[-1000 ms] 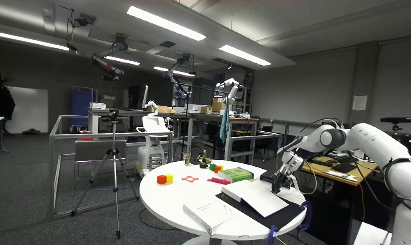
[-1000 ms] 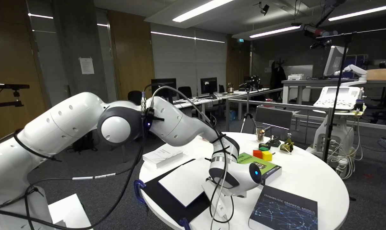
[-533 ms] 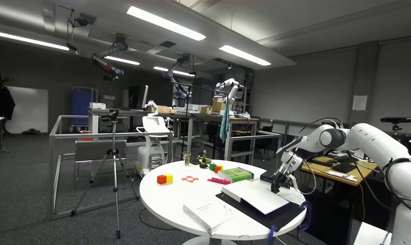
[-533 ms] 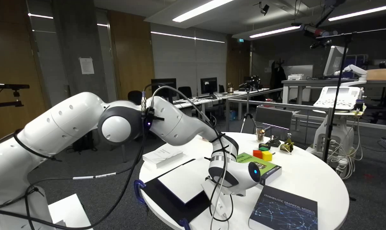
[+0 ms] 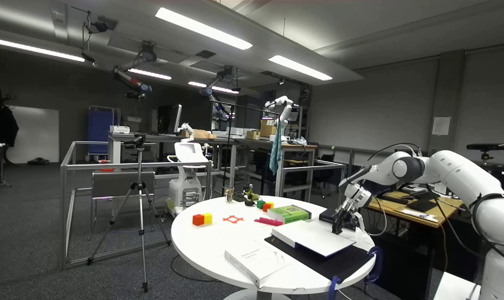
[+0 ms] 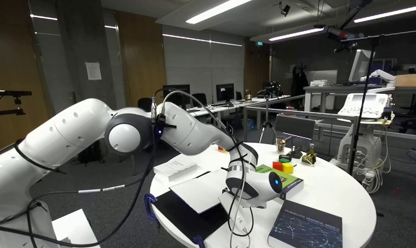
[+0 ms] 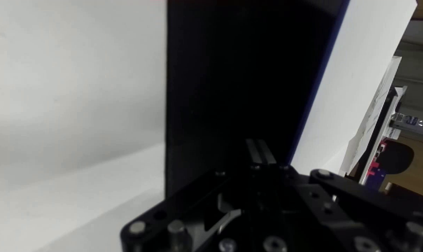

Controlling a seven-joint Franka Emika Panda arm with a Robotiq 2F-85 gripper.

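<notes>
We find the jaws together, nothing clamped between them, at the free edge of the raised cover (image 5: 324,240) of the open book (image 5: 288,231), which lies at least partly on the black mat (image 6: 190,217) on the desk (image 5: 212,246); contact is hidden. We judge that a slip could drop the ungripped cover, and excess sideways push could skid the book.

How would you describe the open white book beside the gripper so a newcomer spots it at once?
On the round white table, find the black mat lying near the rim. Over that mat, beside the shut gripper, is the open white book. It differs from the closed white book nearby by its blue-edged cover, raised off the mat.
</notes>
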